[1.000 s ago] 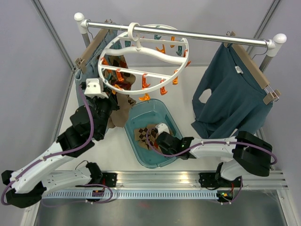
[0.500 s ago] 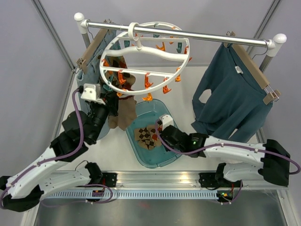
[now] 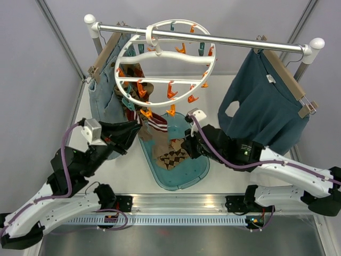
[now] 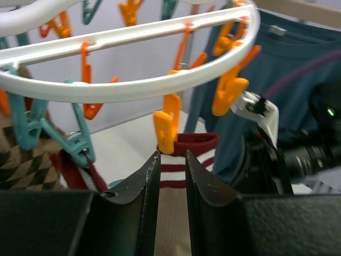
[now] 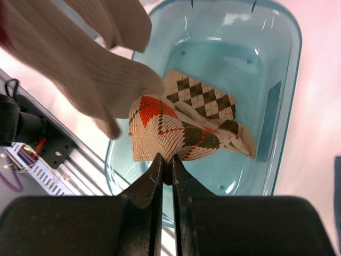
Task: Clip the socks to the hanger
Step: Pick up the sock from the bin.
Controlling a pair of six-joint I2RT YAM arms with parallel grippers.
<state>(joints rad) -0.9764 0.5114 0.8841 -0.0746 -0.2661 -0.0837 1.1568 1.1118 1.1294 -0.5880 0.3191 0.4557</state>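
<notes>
Round white hanger (image 3: 166, 55) on the rail (image 3: 240, 40) above the far part of the tabletop, just left of centre, hook over the bar; several argyle socks (image 3: 136, 96) already pinned along its left side, next to the jeans (image 3: 104, 101); teal sweater (image 3: 261, 106) on the same rail toward the far-right corner. Under the hanger's near rim, one more sock with a maroon-striped cuff (image 4: 194, 144), cuff caught in an orange clothespin (image 4: 166, 125), leg hanging down toward the far rim of the teal bin (image 3: 186, 178) at the middle of the tabletop. Left tool (image 4: 171, 157) just below that clothespin, fingers only narrowly apart with the sock's tan leg showing in the gap; cannot tell whether pinching it or merely framing it. Right tool (image 5: 166, 160) over the bin, closed on the edge of an orange-diamond sock (image 5: 170, 133), bunched and hanging from the fingers; beneath it another sock with cream and dark brown diamonds (image 5: 208, 101) lying in the bin.
</notes>
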